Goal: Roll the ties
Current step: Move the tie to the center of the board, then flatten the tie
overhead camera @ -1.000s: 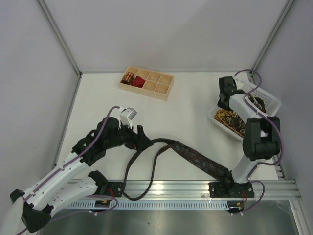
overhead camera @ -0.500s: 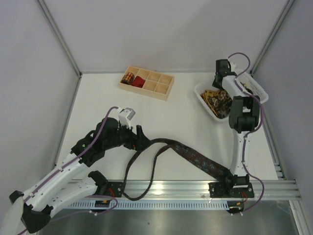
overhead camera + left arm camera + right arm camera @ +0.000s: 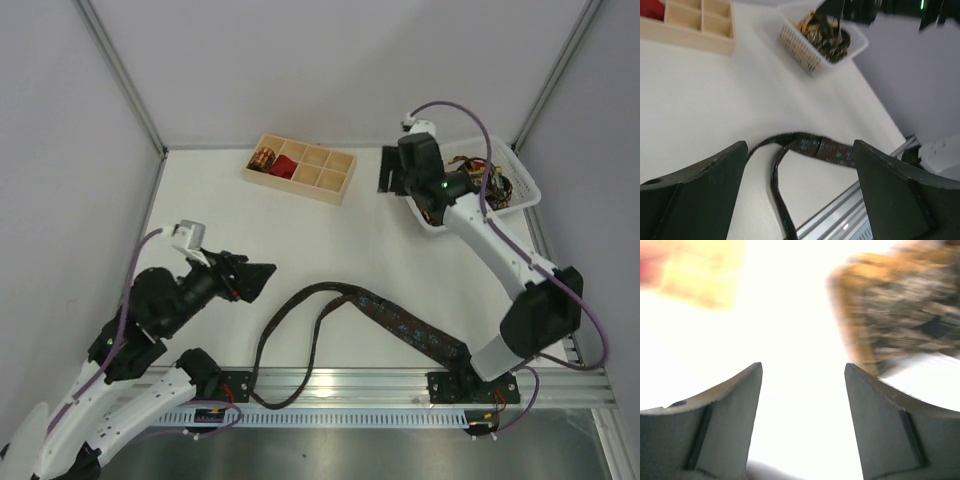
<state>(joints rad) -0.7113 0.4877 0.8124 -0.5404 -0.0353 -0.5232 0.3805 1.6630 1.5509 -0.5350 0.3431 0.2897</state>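
Left gripper has backed off the dark brown tie and risen. The right gripper has swung out of the white basket to its left, and the basket now sits further back.

We see the left jaws spread wide with nothing between them, hovering above the table. In the left wrist view the tie lies flat below the gap, apart from both fingers. The right jaws are also wide open and empty; that view is blurred.

We log the brown tie unrolled, looped near the front rail, with its wide end running to the right arm's base. Gold-and-black ties are heaped in the basket. The wooden tray at the back holds a coiled tie in its far-left compartment and a red tie next to it.
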